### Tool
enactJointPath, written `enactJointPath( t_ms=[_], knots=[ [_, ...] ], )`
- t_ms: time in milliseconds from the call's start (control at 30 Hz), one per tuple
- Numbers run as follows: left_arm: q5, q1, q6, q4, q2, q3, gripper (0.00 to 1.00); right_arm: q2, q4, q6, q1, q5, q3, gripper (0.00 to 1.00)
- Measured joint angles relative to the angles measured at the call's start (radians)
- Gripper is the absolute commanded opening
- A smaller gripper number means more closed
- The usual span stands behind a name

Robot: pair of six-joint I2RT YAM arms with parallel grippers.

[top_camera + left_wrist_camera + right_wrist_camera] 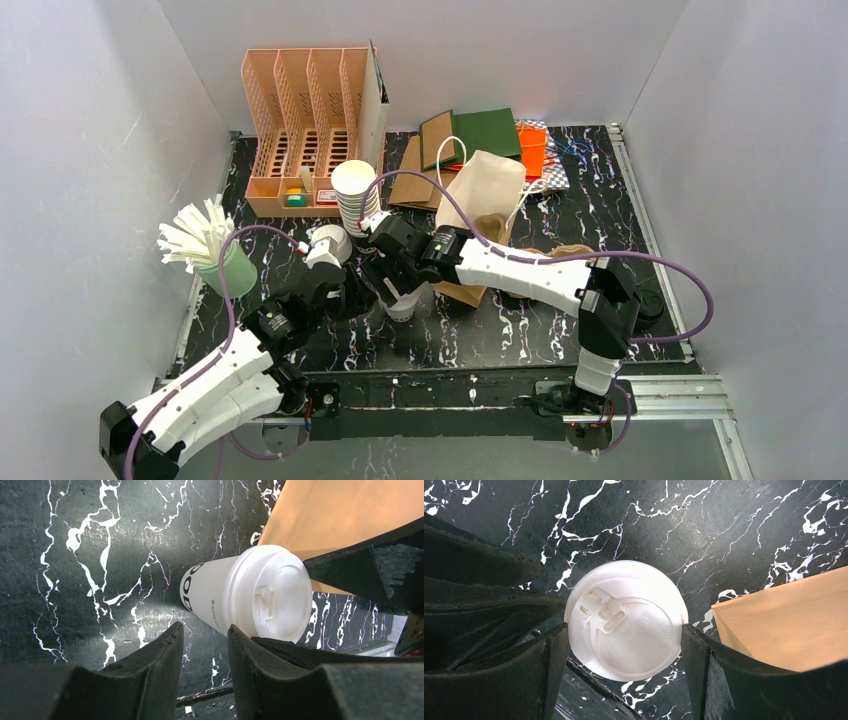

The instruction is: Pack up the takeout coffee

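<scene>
One takeout coffee (405,305) stands upright on the black marbled mat, a white paper cup (210,592) with dark print under a round white sip lid (626,620). My right gripper (624,630) comes down over it, one finger pressed against each side of the lid rim. My left gripper (205,630) is just beside the cup's wall, jaws apart, with only the mat between them. In the top view the right gripper (400,285) and the left gripper (365,295) meet at the cup.
A brown paper bag (485,200) lies just right of the cup, its edge close to the right finger (784,615). A tall stack of lidless cups (355,195) stands behind. A green cup of white sticks (225,265) sits left, a peach organiser (300,130) at the back.
</scene>
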Motion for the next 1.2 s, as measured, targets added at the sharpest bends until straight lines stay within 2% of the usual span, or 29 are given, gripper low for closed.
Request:
enactJointPath(
  t_ms=[567, 1200],
  knots=[
    [0.076, 0.027, -0.029, 0.051, -0.006, -0.027, 0.39, -0.009, 0.024, -0.013, 0.015, 0.039, -0.026, 0.77],
    [0.118, 0.060, -0.037, 0.135, 0.010, -0.064, 0.30, -0.022, 0.042, -0.014, 0.014, 0.058, -0.048, 0.75]
  ],
)
